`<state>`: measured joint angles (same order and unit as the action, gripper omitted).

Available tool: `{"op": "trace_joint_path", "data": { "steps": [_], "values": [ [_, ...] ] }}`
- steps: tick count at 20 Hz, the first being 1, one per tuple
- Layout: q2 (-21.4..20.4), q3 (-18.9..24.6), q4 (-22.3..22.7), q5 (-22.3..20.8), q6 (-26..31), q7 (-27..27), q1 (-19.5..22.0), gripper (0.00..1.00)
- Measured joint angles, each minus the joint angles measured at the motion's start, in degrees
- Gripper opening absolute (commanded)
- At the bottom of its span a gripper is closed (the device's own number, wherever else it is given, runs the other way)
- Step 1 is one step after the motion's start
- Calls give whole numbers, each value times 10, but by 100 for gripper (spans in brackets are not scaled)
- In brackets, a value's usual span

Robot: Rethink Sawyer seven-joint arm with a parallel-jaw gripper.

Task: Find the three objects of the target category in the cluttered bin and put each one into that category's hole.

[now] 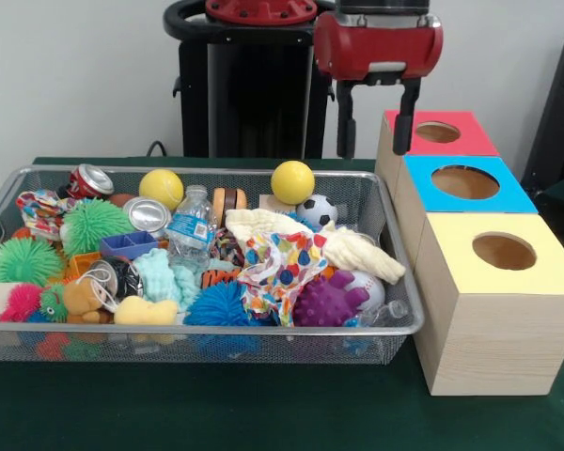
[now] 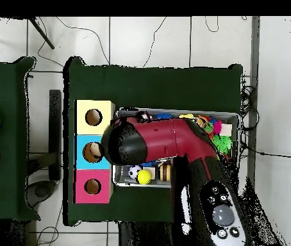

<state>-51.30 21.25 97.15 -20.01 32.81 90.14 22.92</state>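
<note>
I see my gripper [image 1: 375, 117] hanging high over the far right corner of the wire mesh bin [image 1: 38, 343], its two fingers spread and empty. The nearest printed fabric piece [image 1: 280, 268] lies in the bin's front middle, draped beside the cream cloth [image 1: 343, 246], so it sits nearer the front camera and to the picture's left of the gripper. A second printed piece [image 1: 39, 210] is at the bin's far left. The yellow-topped cube's hole [image 1: 504, 251] waits just right of the bin.
</note>
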Motion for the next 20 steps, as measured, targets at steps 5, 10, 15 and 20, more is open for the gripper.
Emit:
{"op": "trace_joint_path", "data": {
  "steps": [5,10,15,20],
  "values": [
    [9,17,-1,-12,0,0,20,100],
    [15,31,-4,-23,6,0,30,100],
    [22,44,-15,-36,24,0,36,100],
    [27,56,-26,-46,31,0,41,100]
  ]
}}
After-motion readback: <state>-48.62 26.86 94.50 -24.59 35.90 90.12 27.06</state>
